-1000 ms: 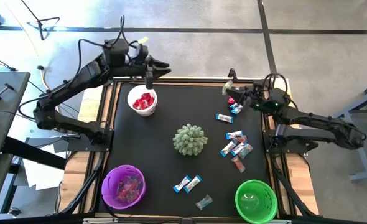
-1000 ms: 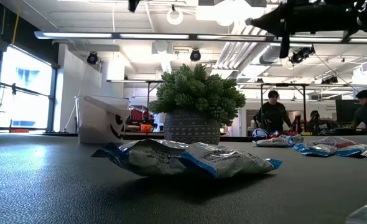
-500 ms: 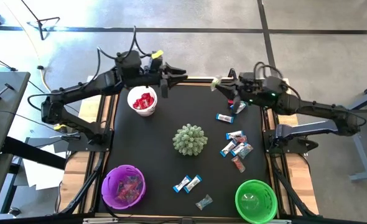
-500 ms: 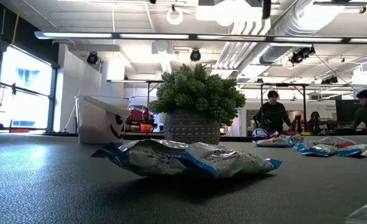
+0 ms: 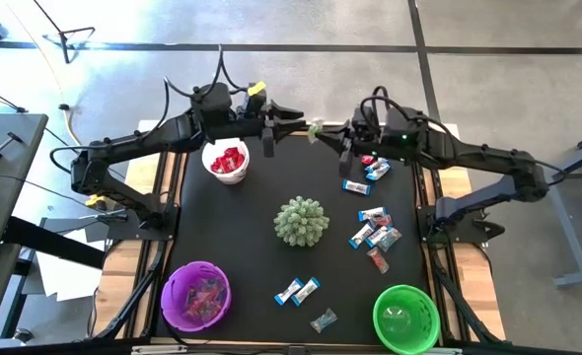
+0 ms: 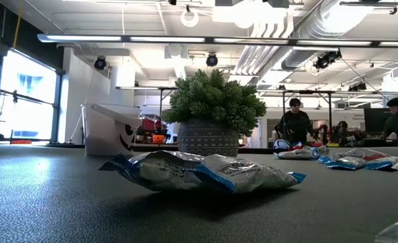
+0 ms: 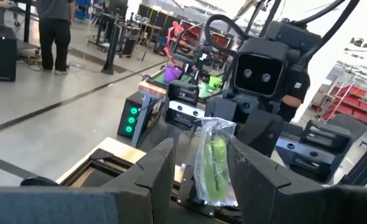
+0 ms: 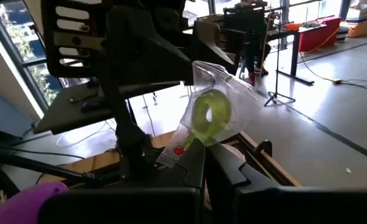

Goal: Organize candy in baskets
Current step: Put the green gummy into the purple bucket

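Observation:
Above the table's far edge my right gripper (image 5: pixel 330 133) is shut on a candy (image 5: pixel 316 130), a green sweet in a clear wrapper (image 8: pixel 208 115). My left gripper (image 5: pixel 297 124) faces it, open, its two fingers (image 7: pixel 162 165) standing either side of that candy (image 7: pixel 213 158); whether they touch it does not show. The white basket (image 5: pixel 226 161) holds red candy, the purple basket (image 5: pixel 196 294) holds mixed candy, and the green basket (image 5: pixel 405 318) stands near right. Loose candy (image 5: pixel 372 235) lies on the mat at right. My right gripper pinches the clear wrapper's end (image 8: pixel 182 148) between its two shut fingers. The fingers come level from the table's right. The candy sticks out past the fingertips toward my left gripper, lifted clear of the table.
A spiky green plant in a pot sits mid-table. More blue-and-silver candy (image 5: pixel 298 290) and a clear one (image 5: pixel 323 319) lie near the front edge. People (image 6: pixel 295 121) stand in the room beyond the table.
My right gripper has risen from the candy pile at the far right and gone toward the table's left with the green candy, rolling its wrist. My left gripper has moved toward the table's right along the far edge until its fingers flank the candy.

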